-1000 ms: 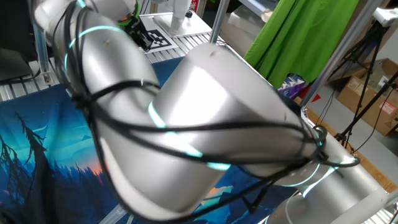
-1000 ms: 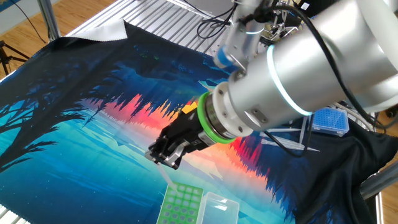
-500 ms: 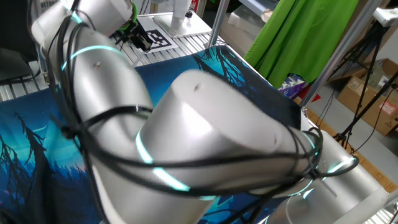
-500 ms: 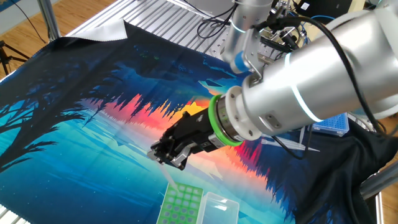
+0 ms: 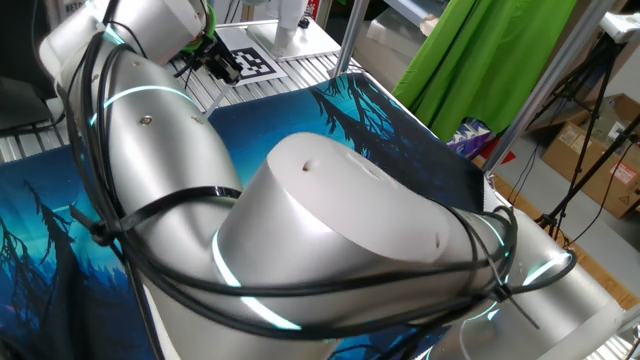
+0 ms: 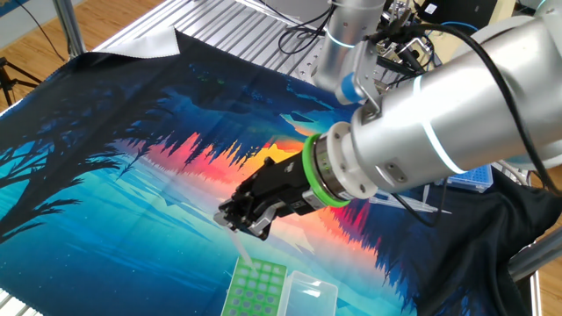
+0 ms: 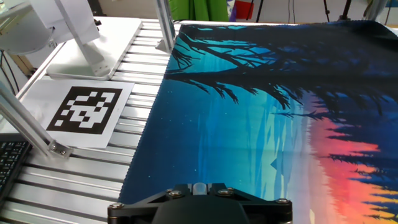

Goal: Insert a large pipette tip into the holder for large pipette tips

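In the other fixed view my gripper (image 6: 239, 220) is shut on the large pipette tip (image 6: 243, 249), a thin whitish cone pointing down from the jaws. Its point hangs just above the far left corner of the holder (image 6: 255, 288), a small box with a bright green perforated top near the mat's front edge. The holder's clear lid (image 6: 311, 295) lies open to its right. In the hand view the tip's wide whitish end (image 7: 198, 188) shows between the black jaw parts at the bottom edge; the holder is out of sight there. In the one fixed view my arm hides the holder.
A blue tip box (image 6: 465, 171) stands at the right behind my arm. The printed mat (image 6: 132, 167) covers the table. A black-and-white tag (image 7: 84, 107) and a white stand (image 7: 74, 43) sit on the ribbed metal top beyond the mat's edge.
My gripper has moved a little to the right and down with the tip, closer to the green holder. The arm's big links have swung in the one fixed view.
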`<state>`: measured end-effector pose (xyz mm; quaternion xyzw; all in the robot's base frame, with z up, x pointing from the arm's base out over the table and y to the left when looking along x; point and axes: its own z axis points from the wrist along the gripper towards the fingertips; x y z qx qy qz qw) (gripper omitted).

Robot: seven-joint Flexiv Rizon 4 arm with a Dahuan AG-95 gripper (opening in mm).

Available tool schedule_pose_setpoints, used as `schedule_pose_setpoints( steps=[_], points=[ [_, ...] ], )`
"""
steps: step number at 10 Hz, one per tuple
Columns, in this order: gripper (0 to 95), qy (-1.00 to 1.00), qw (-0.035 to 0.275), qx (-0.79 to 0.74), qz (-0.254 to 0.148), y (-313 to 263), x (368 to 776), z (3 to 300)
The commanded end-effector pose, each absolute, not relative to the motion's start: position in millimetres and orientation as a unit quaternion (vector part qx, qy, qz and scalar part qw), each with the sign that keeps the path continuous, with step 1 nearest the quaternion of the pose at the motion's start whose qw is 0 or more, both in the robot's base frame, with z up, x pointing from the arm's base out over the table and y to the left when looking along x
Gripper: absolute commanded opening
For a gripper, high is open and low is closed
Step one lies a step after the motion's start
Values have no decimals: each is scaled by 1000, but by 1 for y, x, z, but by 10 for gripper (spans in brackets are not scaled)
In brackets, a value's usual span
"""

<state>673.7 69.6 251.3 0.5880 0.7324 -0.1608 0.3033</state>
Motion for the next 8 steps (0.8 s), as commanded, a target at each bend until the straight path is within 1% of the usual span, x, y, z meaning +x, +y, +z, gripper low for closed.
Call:
schedule_pose_setpoints(
  steps=[1, 6, 8],
  points=[
    [0, 731, 305, 590, -161, 72, 671, 250],
    [0, 726, 315, 587, -171, 77, 665, 249],
    [0, 723, 325, 582, -182, 81, 662, 251]
  ],
)
